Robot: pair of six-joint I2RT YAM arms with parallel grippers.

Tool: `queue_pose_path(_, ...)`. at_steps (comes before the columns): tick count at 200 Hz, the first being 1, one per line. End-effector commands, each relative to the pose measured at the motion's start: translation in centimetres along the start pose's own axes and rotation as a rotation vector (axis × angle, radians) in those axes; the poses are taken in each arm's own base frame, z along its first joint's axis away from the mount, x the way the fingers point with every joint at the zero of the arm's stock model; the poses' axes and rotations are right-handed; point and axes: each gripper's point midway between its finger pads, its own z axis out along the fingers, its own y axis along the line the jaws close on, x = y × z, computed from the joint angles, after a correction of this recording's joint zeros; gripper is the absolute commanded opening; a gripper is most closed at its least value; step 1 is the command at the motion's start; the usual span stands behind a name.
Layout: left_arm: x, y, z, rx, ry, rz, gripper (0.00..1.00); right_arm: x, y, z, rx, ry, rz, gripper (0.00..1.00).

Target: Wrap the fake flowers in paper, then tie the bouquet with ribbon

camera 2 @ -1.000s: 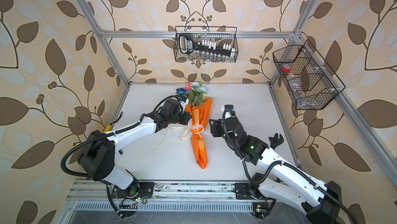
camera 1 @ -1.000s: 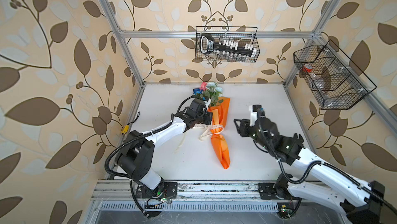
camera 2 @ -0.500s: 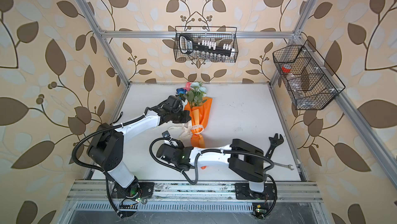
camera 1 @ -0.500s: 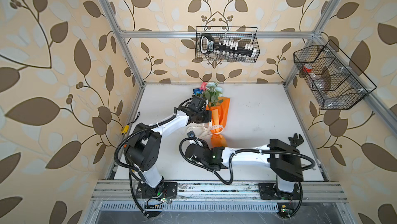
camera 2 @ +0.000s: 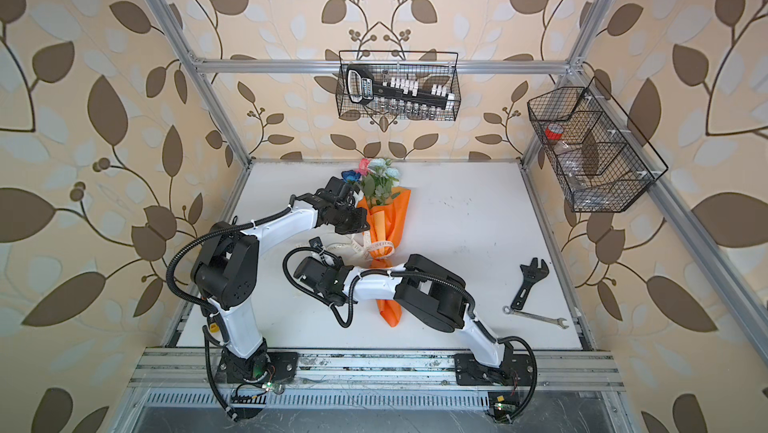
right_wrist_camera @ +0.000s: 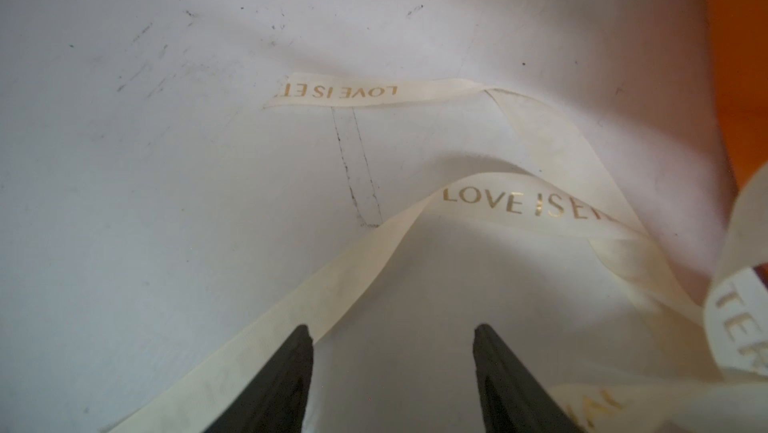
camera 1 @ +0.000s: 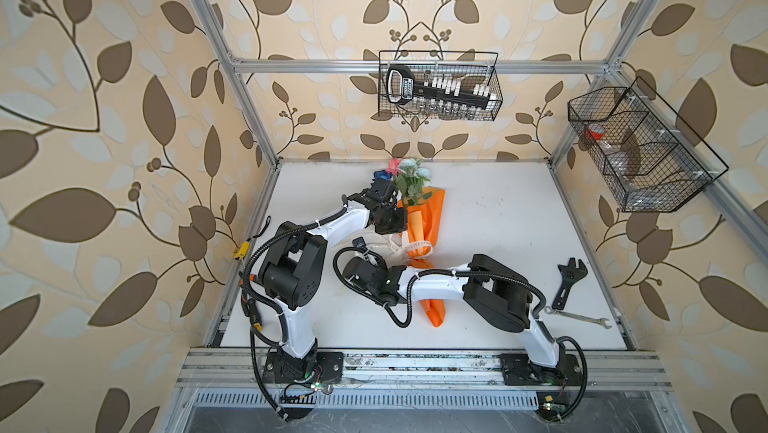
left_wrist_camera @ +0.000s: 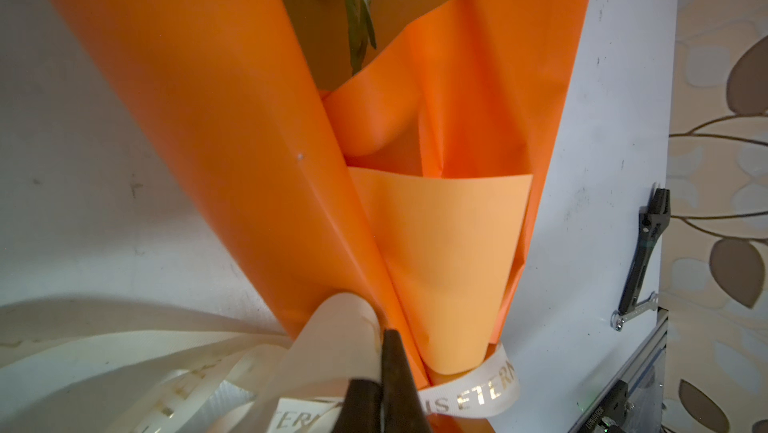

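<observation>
Cream ribbon point(left_wrist_camera: 469, 397) in left tool point(left_wrist_camera: 380, 352) pinch at bouquet point(left_wrist_camera: 249, 119); right tool point(right_wrist_camera: 392, 335) spread; wrench point(camera 1: 564, 285) aside.

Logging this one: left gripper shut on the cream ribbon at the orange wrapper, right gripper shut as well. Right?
Not quite: the right gripper is open. The right wrist view shows its fingers apart, a strand of the cream ribbon running past one, unclamped. The left gripper is shut on the ribbon at the bouquet of fake flowers, as stated.
</observation>
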Motion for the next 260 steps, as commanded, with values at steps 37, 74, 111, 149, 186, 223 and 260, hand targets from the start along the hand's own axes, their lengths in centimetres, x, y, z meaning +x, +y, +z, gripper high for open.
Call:
queue_pose_path(37,-0.2,-0.6,-1.2,-0.006,0.060,0.095,0.00,-0.7,1.2,2.8,-0.019,-0.008,0.008,0.63)
queue_pose_path(74,-0.3,-0.8,-1.1,0.001,0.078,0.119,0.00,1.0,0.2,4.7,0.026,0.050,0.003,0.60)
queue_pose_path(111,-0.3,-0.9,-1.0,0.007,0.078,0.115,0.00,3.6,0.4,5.1,0.017,0.135,-0.043,0.22)
queue_pose_path(149,-0.3,-1.1,-1.3,0.017,0.055,0.118,0.00,1.9,0.8,1.2,-0.047,0.129,-0.070,0.00)
queue_pose_path(186,-0.4,-1.2,-2.0,0.030,-0.001,0.126,0.00,-1.6,-0.5,-4.5,-0.105,0.069,-0.058,0.00)
queue_pose_path(223,-0.6,-1.5,-3.0,0.045,-0.062,0.137,0.00,-2.5,-3.9,-9.0,-0.089,0.031,-0.030,0.00)
queue_pose_path(260,-0.4,-1.8,-4.2,0.068,-0.116,0.136,0.00,-3.2,-8.3,-12.8,-0.011,-0.010,-0.004,0.00)
